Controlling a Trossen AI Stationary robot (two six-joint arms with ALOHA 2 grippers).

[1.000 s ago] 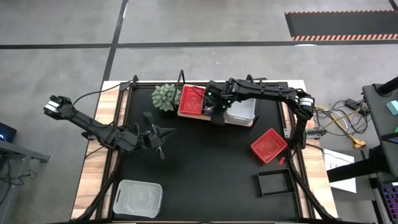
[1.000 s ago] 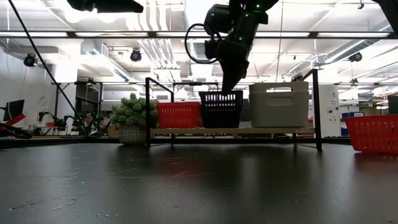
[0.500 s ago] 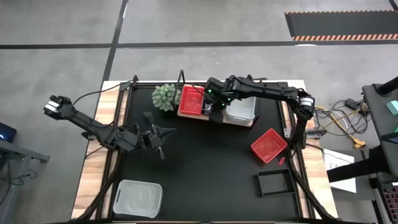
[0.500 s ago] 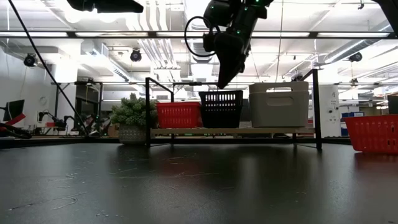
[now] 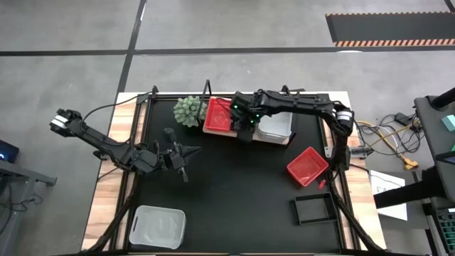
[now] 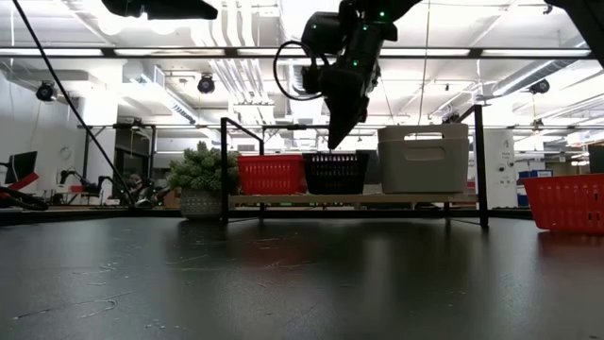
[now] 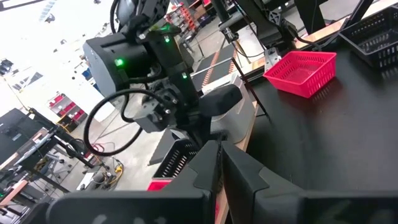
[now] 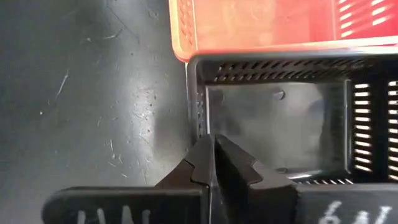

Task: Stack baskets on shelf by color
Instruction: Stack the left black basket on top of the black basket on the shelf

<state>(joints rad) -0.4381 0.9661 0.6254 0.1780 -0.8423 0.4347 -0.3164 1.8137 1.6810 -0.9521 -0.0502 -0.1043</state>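
The right gripper [image 8: 211,163] has its fingers pressed together just above the black basket's [image 8: 280,112] rim, up at 12 o'clock on the shelf [image 6: 349,199], between the red basket [image 6: 271,175] and white basket [image 6: 423,159]. The left gripper [image 5: 186,153], fingers together on nothing, sits around 9 o'clock on the table [image 5: 234,192].

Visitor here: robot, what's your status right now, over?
Right gripper shut just above rim of black basket, on the shelf between red basket and white basket. Left gripper shut, waiting mid-table. Nothing visibly blocking.
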